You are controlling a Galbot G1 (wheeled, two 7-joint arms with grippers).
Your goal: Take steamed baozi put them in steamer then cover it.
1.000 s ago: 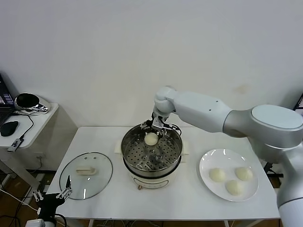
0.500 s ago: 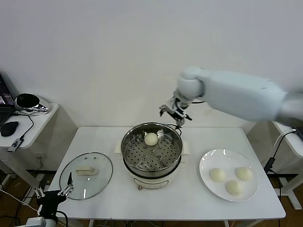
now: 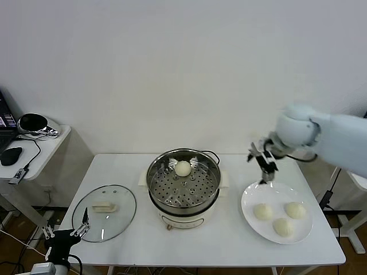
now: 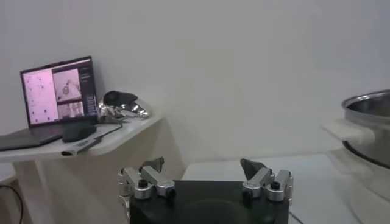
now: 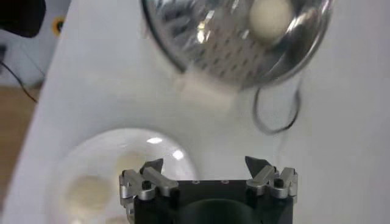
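Three baozi on plate, right gripper just above plate's far rim, empty.

Three steamed baozi [image 3: 263,211] sat on the white plate [image 3: 250,195], a fourth [image 3: 183,168] already in the steamer [image 3: 183,186]. Right gripper [image 3: 264,163] hovered over the plate's far edge, jaws apart, buns lying nearer the robot below it. Left gripper [image 3: 64,234] parked low beside the cover [image 3: 104,212], also spread; right arm clearly nearer.

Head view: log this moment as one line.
right gripper: open, empty, above white round plate | round cream-white baozi: one in shiny steel steamer, three on plate
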